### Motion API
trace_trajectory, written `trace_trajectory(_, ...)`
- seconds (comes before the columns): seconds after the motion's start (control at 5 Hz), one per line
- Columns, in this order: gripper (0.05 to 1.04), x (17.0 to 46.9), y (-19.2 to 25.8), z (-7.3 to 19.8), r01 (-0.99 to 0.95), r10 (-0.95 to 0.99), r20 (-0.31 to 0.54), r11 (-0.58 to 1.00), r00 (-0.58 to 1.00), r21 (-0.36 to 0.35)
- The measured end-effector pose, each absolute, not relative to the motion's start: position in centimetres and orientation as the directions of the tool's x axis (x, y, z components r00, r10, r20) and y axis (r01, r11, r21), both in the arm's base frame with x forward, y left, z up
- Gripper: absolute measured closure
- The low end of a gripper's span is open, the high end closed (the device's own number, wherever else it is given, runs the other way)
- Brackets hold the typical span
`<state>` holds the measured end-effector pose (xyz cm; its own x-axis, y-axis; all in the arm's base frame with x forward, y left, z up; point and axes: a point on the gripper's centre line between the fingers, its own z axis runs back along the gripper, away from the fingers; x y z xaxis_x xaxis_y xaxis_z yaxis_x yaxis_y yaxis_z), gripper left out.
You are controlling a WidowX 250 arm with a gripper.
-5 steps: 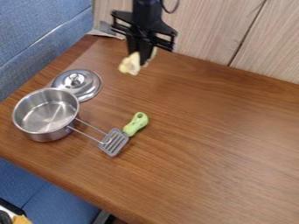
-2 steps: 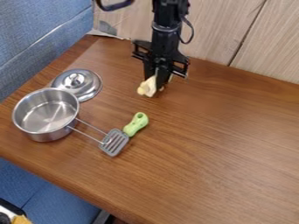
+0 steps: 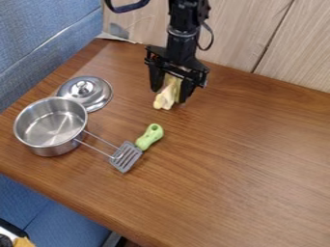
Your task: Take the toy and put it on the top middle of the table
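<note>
The black gripper (image 3: pixel 171 94) hangs low over the upper middle part of the wooden table (image 3: pixel 226 125), its two fingers spread apart and open. Between them is the pale yellow toy (image 3: pixel 166 98), its lower end showing in front of the fingers. The toy appears to rest on the tabletop, and its upper part is partly hidden under the gripper.
A steel pot (image 3: pixel 51 126) stands at the left, with its metal lid (image 3: pixel 86 92) lying behind it. A slotted spatula (image 3: pixel 126 157) with a green handle lies right of the pot. A wooden panel (image 3: pixel 238 38) borders the table's back edge.
The gripper came right and down with the toy held between its fingers. Since then the fingers have spread apart, letting go of the toy.
</note>
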<state>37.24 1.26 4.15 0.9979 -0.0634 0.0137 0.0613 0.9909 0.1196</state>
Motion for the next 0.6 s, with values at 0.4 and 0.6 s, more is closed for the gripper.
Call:
trace_trajectory(0.4, 0.079, 36.6, 2.7, 8.8, -0.008, -0.001, 0.085, 0.994, 0.996, 0.107)
trace_trajectory(0.6, 0.084, 35.5, 4.0, 11.7, -0.038, 0.025, 0.171, 0.997, 0.985, 0.073)
